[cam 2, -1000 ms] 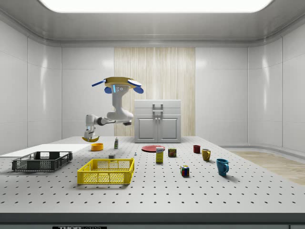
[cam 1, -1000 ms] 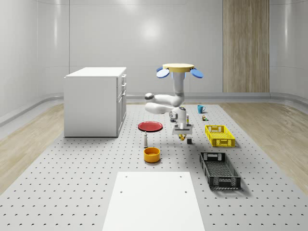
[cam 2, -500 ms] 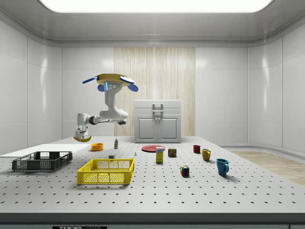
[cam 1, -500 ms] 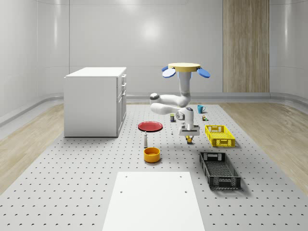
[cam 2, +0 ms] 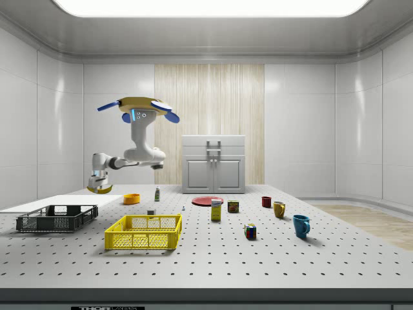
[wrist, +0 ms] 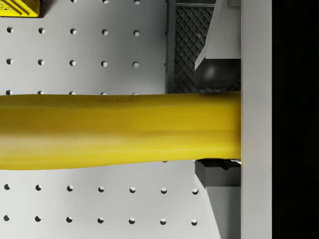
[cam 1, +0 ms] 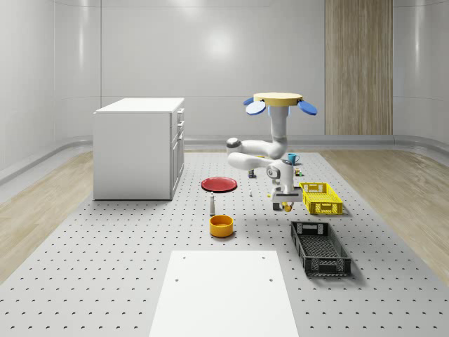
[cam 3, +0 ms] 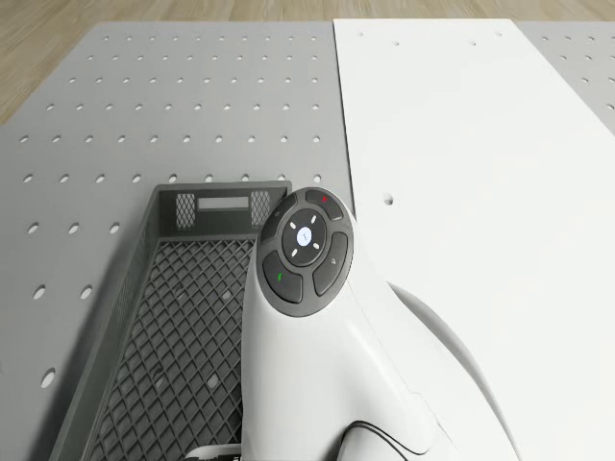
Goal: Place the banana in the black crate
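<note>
You are looking at the drone (cam 1: 278,99) hovering in the air above the perforated table (cam 1: 105,267), roughly over the stretch between the red plate (cam 1: 219,184) and the yellow crate (cam 1: 320,197); its white arm (cam 1: 256,156) is reaching down and forward, and the gripper (cam 1: 284,206) is hanging above the table, just short of the far end of the black crate (cam 1: 320,247). The gripper is carrying the banana (cam 1: 284,205), with its fingers clamped on the fruit; in the wrist view you are seeing the banana (wrist: 119,130) lying across between the two dark finger pads (wrist: 215,74), with a corner of the black crate (wrist: 192,35) beneath and a corner of the yellow crate (wrist: 20,7) off to one side. In the side view the gripper (cam 2: 98,187) is holding the banana (cam 2: 99,189) in the air, higher than the black crate (cam 2: 57,217) and toward its far side, while the drone (cam 2: 137,107) is hovering well above. In the drone view you are looking down past the arm (cam 3: 327,327) into the mesh floor of the black crate (cam 3: 173,317), which is lying just beside the white panel (cam 3: 480,192). An orange bowl (cam 1: 221,225) is sitting near the plate, well apart from the gripper.
</note>
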Tool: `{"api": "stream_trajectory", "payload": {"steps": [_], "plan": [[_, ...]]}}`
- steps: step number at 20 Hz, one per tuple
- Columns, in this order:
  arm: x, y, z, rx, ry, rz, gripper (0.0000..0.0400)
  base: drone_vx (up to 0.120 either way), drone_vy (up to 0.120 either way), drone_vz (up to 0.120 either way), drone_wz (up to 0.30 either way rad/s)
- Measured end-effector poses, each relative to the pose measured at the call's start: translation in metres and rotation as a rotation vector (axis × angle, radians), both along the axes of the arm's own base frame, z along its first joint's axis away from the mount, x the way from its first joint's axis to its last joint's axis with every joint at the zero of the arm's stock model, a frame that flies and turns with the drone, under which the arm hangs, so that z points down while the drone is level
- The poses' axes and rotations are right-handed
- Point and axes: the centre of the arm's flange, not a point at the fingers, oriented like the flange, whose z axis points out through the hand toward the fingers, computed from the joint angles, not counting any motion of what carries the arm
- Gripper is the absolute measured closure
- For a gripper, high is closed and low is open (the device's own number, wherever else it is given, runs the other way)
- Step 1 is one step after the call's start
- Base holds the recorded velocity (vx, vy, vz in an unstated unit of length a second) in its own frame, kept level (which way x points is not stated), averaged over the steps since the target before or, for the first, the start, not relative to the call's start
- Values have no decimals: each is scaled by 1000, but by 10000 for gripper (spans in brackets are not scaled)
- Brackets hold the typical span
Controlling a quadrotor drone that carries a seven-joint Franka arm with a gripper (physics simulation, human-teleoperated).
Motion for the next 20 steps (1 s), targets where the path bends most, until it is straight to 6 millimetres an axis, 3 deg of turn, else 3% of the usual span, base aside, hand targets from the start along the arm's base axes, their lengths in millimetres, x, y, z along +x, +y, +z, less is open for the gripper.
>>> {"api": "stream_trajectory", "payload": {"steps": [13,20], "plan": [[0,0,0,0,0,0,207,120,120,0,0],[0,0,0,0,0,0,207,120,120,-120,0]]}}
